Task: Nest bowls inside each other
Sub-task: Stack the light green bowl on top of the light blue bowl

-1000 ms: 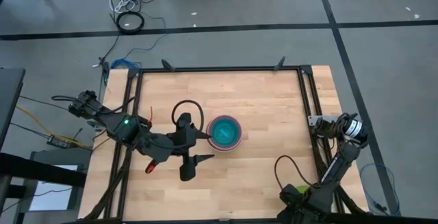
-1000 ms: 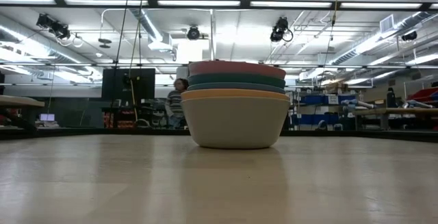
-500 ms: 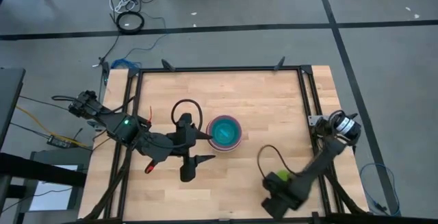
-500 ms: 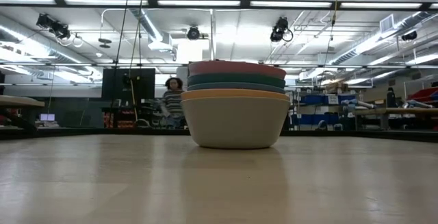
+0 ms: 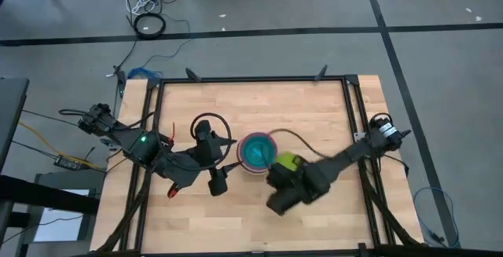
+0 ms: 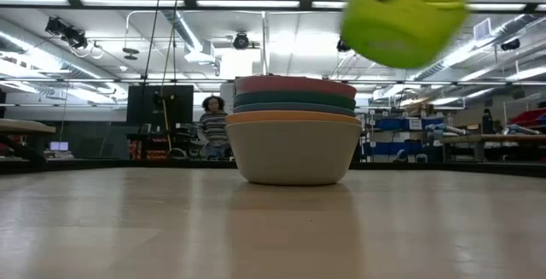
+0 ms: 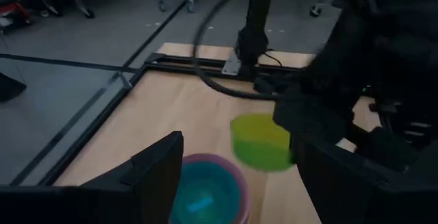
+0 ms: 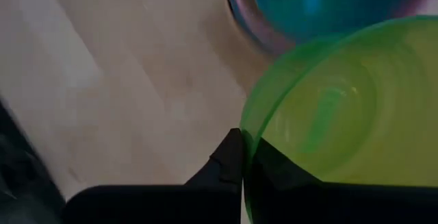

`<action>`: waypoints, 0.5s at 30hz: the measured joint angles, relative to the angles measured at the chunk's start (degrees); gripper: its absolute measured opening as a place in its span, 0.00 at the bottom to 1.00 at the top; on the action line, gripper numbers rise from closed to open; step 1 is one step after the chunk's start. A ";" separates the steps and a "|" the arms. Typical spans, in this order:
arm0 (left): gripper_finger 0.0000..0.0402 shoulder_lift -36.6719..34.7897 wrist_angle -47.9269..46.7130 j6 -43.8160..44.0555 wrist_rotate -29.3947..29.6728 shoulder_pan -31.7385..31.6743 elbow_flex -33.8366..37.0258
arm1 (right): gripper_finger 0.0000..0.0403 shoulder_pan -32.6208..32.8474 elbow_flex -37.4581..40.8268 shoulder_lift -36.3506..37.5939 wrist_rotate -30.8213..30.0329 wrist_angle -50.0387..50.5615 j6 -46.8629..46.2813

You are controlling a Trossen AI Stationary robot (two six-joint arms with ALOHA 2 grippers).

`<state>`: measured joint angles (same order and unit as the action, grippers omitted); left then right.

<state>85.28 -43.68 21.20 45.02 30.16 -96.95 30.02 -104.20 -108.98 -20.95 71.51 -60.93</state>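
Note:
Several nested bowls [image 5: 257, 152] stand mid-table, the grey-white bottom one [image 6: 293, 151] resting on its base. From above, a cyan inside shows within a pink rim [image 7: 205, 200]. A lime green bowl [image 5: 288, 163] hangs in the air just to the right of the stack and above its rim height [image 6: 401, 19], with my right gripper [image 8: 243, 145] shut on it. My left gripper [image 7: 250, 183] stands open just left of the stack [image 5: 224, 163], touching nothing. My right gripper pinches the lime bowl's rim [image 8: 243, 131], one finger inside the bowl [image 8: 274, 166] and one outside [image 8: 219, 166]. The fingers slant down from the near right side. The bowl is lifted clear of the table and tilted, close beside the stack's rim.
A black frame [image 5: 350, 115] runs along the table's edges. Cables loop from both arms over the wood [image 5: 208, 123]. Bare wood lies on the far side and the near side of the stack. A person [image 6: 213, 125] stands in the room behind.
My right gripper has swung from the table's near right corner toward the stack, rising and turning as it went. It has carried the lime bowl up to the stack's right side. My left gripper has turned a little in place.

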 joint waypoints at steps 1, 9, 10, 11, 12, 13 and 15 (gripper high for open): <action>0.71 -0.14 -0.05 -0.16 0.39 0.04 0.00 | 0.00 -1.29 -1.43 -0.11 -0.29 -1.32 2.42; 0.71 -1.27 -0.45 -1.55 0.92 1.88 -3.10 | 0.00 -10.63 -3.39 -0.56 0.88 -16.26 17.88; 0.71 -1.37 -1.12 -1.59 0.87 2.51 -3.94 | 0.00 -11.48 -3.39 -0.56 1.03 -16.10 18.30; 0.71 -1.51 -2.00 -1.63 0.89 3.08 -4.82 | 0.00 -12.19 -3.39 -0.56 1.27 -15.35 18.55; 0.71 -1.62 -2.78 -1.65 1.12 3.62 -5.69 | 0.00 -12.72 -3.37 -0.56 1.53 -14.25 18.59; 0.71 -1.77 -3.41 -1.70 1.84 4.10 -6.53 | 0.00 -13.17 -3.37 -0.56 2.11 -13.43 18.59; 0.71 -2.23 -5.56 -1.68 3.55 5.44 -7.94 | 0.00 -13.71 -2.78 -0.56 3.38 -14.19 18.61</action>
<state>83.05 -49.24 19.53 48.56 35.60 -104.89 16.30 -106.98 -109.54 -17.57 57.32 -42.33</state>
